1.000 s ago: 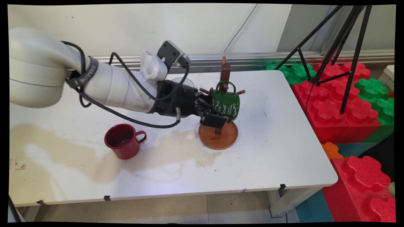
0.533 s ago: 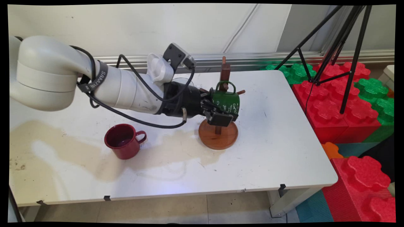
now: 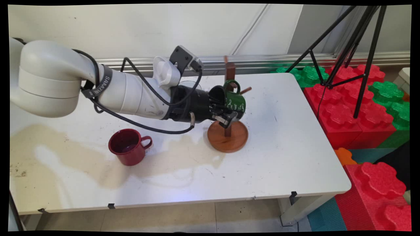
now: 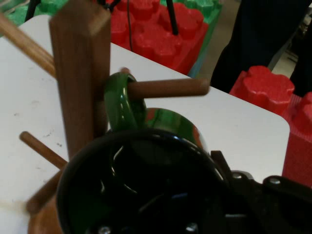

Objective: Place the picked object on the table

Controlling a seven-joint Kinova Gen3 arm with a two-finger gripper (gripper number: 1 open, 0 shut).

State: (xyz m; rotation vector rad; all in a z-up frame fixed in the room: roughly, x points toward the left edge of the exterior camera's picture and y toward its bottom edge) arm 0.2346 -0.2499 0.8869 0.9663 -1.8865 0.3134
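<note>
Your gripper [image 3: 226, 115] is clamped on the green mug [image 3: 233, 102]; it has just tipped sideways, handle looped on the rack's [image 3: 227, 139] peg [image 4: 165, 88], and the rack leans.

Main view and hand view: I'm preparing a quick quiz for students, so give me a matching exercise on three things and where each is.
Things:
1. green mug
2. red mug
3. tripod

Places:
A. upright on the table, left of the stand's base
B. off the table, over the foam blocks
C. handle looped over a peg of the wooden stand

Pairs: 1-C, 2-A, 3-B
</note>
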